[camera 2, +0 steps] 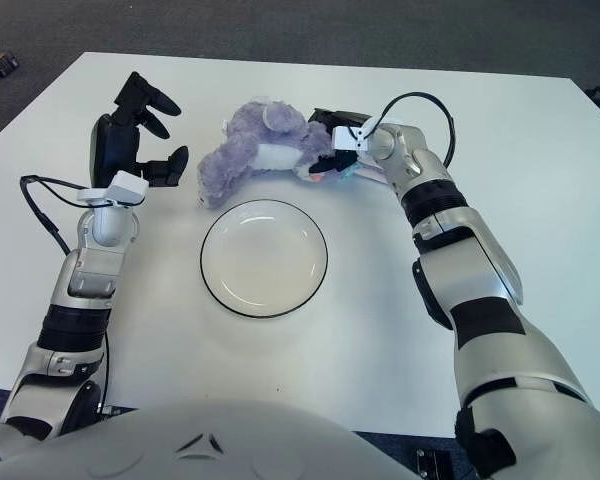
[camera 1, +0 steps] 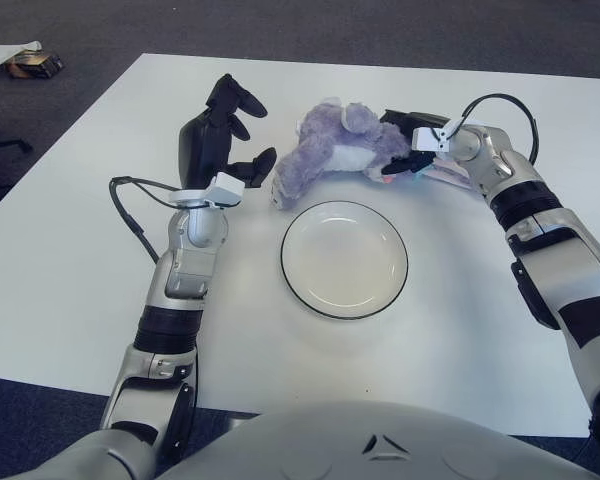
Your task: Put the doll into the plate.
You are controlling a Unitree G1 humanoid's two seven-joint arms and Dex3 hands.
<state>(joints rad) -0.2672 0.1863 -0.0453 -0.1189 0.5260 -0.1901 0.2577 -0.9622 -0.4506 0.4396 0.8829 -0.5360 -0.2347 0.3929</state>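
The doll (camera 1: 332, 152) was lilac-purple plush with a paler whitish patch and pink and teal trim at its far end. The plate (camera 1: 344, 259) was white with a thin black rim. The table (camera 1: 70, 250) was plain white. My left hand (camera 1: 223, 130) and right hand (camera 1: 408, 142) showed black fingers on silver forearms.
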